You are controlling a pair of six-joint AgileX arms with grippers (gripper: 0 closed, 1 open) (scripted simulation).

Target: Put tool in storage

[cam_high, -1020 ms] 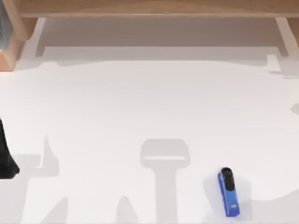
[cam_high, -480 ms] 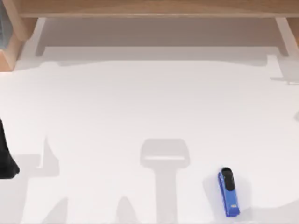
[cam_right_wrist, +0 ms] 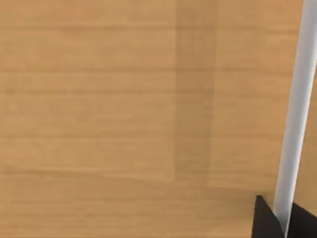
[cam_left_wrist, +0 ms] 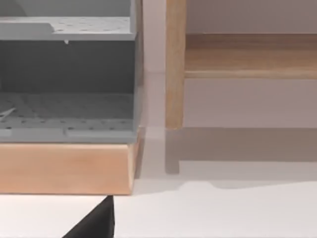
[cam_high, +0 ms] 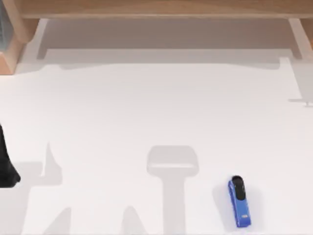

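A narrow bright-blue stapler with a black rounded end lies flat on the white table (cam_high: 146,112) near the front right, its black end pointing away from the front edge. Nothing touches it. My left arm (cam_high: 6,166) rests at the table's left edge, and a dark tip of the left gripper (cam_left_wrist: 94,225) faces a grey perforated storage compartment (cam_left_wrist: 67,114) on a wooden base. A dark part of my right gripper (cam_right_wrist: 265,220) sits close to a wooden panel (cam_right_wrist: 124,99), holding the tool, a pale grey rod (cam_right_wrist: 294,114).
A wooden cabinet (cam_high: 156,10) runs along the back of the table, with a recess beneath it. The grey compartment's corner (cam_high: 4,29) shows at the back left. A wooden post (cam_left_wrist: 175,64) stands beside it. Arm shadows fall across the table's front.
The shadow at the table's right edge has stretched further toward the front. The stapler and the left arm have stayed put.
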